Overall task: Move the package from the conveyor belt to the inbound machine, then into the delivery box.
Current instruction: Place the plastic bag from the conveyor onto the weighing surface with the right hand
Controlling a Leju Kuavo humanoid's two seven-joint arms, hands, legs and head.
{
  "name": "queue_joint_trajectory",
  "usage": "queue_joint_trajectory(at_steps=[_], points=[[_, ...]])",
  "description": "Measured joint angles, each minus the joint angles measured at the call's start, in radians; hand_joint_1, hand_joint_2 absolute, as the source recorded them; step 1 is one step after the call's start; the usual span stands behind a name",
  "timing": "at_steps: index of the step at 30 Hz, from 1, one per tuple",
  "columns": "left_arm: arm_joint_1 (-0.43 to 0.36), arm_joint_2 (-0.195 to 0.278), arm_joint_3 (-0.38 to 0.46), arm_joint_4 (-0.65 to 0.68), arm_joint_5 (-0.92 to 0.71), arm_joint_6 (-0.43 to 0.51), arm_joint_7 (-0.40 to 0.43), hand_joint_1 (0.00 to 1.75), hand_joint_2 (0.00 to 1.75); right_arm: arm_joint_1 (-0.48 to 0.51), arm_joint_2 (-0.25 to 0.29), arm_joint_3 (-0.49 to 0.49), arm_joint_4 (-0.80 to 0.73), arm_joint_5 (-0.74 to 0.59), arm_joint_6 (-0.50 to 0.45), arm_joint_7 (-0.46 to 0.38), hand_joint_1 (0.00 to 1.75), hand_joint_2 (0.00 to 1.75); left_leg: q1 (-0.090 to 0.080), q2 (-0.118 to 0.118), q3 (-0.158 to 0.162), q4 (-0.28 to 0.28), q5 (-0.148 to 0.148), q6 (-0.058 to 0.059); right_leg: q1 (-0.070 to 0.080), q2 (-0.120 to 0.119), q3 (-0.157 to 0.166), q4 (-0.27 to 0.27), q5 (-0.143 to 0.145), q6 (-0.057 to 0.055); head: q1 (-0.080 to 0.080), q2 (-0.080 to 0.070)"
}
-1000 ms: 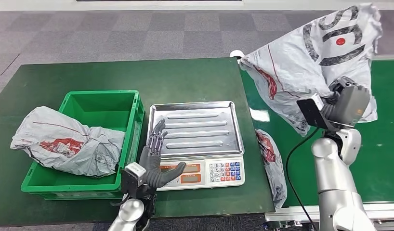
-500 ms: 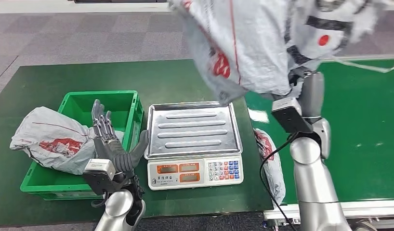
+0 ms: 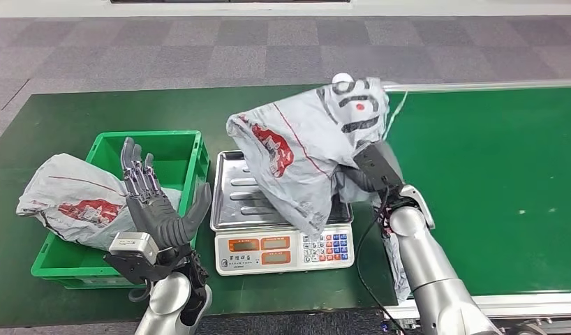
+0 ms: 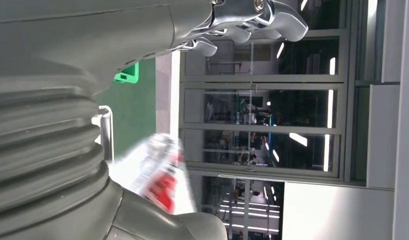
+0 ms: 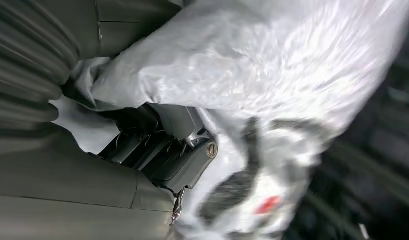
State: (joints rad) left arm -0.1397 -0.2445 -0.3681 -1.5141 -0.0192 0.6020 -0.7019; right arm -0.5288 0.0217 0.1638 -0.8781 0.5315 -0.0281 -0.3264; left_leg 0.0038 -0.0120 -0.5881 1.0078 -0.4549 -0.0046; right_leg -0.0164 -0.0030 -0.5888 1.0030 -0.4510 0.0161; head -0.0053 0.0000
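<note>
Right hand point(image 3: 352, 178) fingers grip the crumpled grey plastic package point(image 3: 303, 150) over the steel scale tray point(image 3: 230, 199); left hand point(image 3: 157, 213) fingers spread, empty.

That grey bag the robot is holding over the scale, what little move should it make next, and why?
Probably lower it and let go. The right hand grips the grey package, which hangs over the scale's steel tray with its lower end near the keypad. It looks carried, not fully resting, so it cannot be weighed yet. The left hand waits open by the green crate.
</note>
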Motion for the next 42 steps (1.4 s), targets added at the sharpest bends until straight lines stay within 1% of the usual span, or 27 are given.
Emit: queue_joint_trajectory(at_steps=[5,9,14,17,19,22,23,25,26,27,30,32,36,39,41,42], points=[[0.000,0.000,0.000,0.000,0.004,-0.003,0.000,0.00,1.75,-0.022,-0.001,0.011,0.084,-0.020,0.045,-0.002,1.75,1.75,0.000,0.000,0.000,0.000,0.000,0.000,0.000,0.000,0.000,0.000,0.000,0.000,0.000,0.000],[0.000,0.000,0.000,0.000,0.009,-0.004,0.000,0.00,1.75,-0.044,-0.003,0.021,0.131,-0.068,0.166,-0.040,1.75,1.75,0.000,0.001,0.000,0.000,0.000,0.000,0.000,0.001,-0.001,0.000,0.000,0.000,0.000,0.000],[0.000,0.000,0.000,0.001,0.009,-0.003,0.000,0.00,1.75,-0.070,-0.003,0.042,0.183,-0.090,0.222,-0.053,1.75,1.75,0.000,0.001,0.000,0.000,0.000,0.000,0.000,0.001,-0.001,0.000,0.000,0.000,0.000,0.000],[0.001,0.001,0.000,0.001,0.009,0.000,0.000,0.00,1.75,-0.091,-0.003,0.059,0.219,-0.112,0.281,-0.053,1.75,1.75,0.000,0.002,0.000,0.000,0.000,0.000,0.000,0.001,-0.001,0.000,0.000,0.000,0.000,0.000],[0.001,0.001,0.000,0.002,0.009,0.001,0.000,0.00,1.75,-0.102,-0.003,0.073,0.240,-0.131,0.335,-0.076,1.75,1.75,0.000,0.002,0.000,0.000,0.000,0.000,0.000,0.002,-0.001,0.000,0.000,0.000,0.000,0.000],[0.001,0.002,0.000,0.004,0.009,0.001,0.000,0.00,1.75,-0.106,-0.003,0.098,0.255,-0.145,0.393,-0.144,1.75,1.75,0.000,0.002,0.000,0.000,0.000,0.000,0.000,0.002,-0.001,0.000,0.000,0.000,0.000,0.000],[0.001,0.002,0.000,0.006,0.009,0.001,0.000,0.00,1.75,-0.107,-0.004,0.108,0.257,-0.144,0.397,-0.160,1.45,1.75,0.000,0.002,0.000,0.000,0.000,0.000,0.000,0.002,-0.001,0.000,0.000,0.000,0.000,0.000],[0.001,0.002,0.000,0.010,0.009,0.003,0.000,0.00,1.75,-0.108,-0.004,0.129,0.259,-0.128,0.371,-0.162,0.58,1.75,0.000,0.002,0.000,0.000,0.000,0.000,0.000,0.002,-0.001,0.000,0.000,0.000,0.000,0.000],[0.000,0.002,0.000,0.012,0.009,0.005,0.000,0.00,1.75,-0.109,-0.004,0.140,0.260,-0.112,0.336,-0.149,0.14,1.75,0.000,0.002,0.000,0.000,0.000,0.000,0.000,0.002,-0.001,0.000,0.000,0.000,0.000,0.000],[0.000,0.003,0.000,0.013,0.009,0.008,0.000,0.00,1.75,-0.109,-0.004,0.151,0.259,-0.090,0.285,-0.131,0.00,1.75,0.000,0.002,0.000,0.000,0.000,0.000,0.000,0.002,-0.001,0.000,0.000,0.000,0.000,0.000],[0.001,0.003,0.000,0.016,0.008,0.015,0.000,0.00,1.75,-0.105,-0.004,0.184,0.250,-0.032,0.125,-0.082,0.00,1.75,0.000,0.002,0.000,0.000,0.000,0.000,0.000,0.002,-0.001,0.000,0.000,0.000,0.000,0.000],[0.003,0.004,0.000,0.016,0.007,0.016,0.000,0.00,1.75,-0.092,-0.004,0.197,0.229,-0.021,0.065,-0.075,0.00,1.75,0.000,0.002,0.000,0.000,0.000,0.000,0.000,0.002,-0.001,0.000,0.000,0.000,0.000,0.000],[0.009,0.007,0.000,0.016,0.005,0.020,0.000,0.00,1.75,-0.037,-0.012,0.207,0.147,-0.021,-0.007,-0.057,0.00,1.75,0.000,0.002,0.000,0.000,0.000,0.000,0.000,0.002,-0.001,0.000,0.000,0.000,0.000,0.000],[0.015,0.011,0.000,0.017,-0.001,0.021,0.000,0.00,1.75,0.014,-0.023,0.209,0.069,-0.037,-0.040,-0.037,0.00,1.75,0.000,0.002,0.000,0.000,0.000,0.000,0.000,0.002,-0.002,0.000,0.000,0.000,0.000,0.000],[0.016,0.013,0.000,0.021,-0.004,0.019,0.000,0.00,1.75,0.051,-0.030,0.209,0.017,-0.063,-0.043,-0.054,0.00,1.75,0.000,0.002,0.000,0.000,0.000,0.000,0.000,0.002,-0.002,0.000,0.000,0.000,0.000,0.000],[0.017,0.014,0.000,0.023,-0.004,0.015,0.000,0.00,1.75,0.070,-0.033,0.208,-0.011,-0.087,-0.029,-0.078,0.00,1.75,0.000,0.002,0.000,0.000,-0.001,0.000,0.000,0.002,-0.002,0.000,0.000,0.000,0.000,0.000]])
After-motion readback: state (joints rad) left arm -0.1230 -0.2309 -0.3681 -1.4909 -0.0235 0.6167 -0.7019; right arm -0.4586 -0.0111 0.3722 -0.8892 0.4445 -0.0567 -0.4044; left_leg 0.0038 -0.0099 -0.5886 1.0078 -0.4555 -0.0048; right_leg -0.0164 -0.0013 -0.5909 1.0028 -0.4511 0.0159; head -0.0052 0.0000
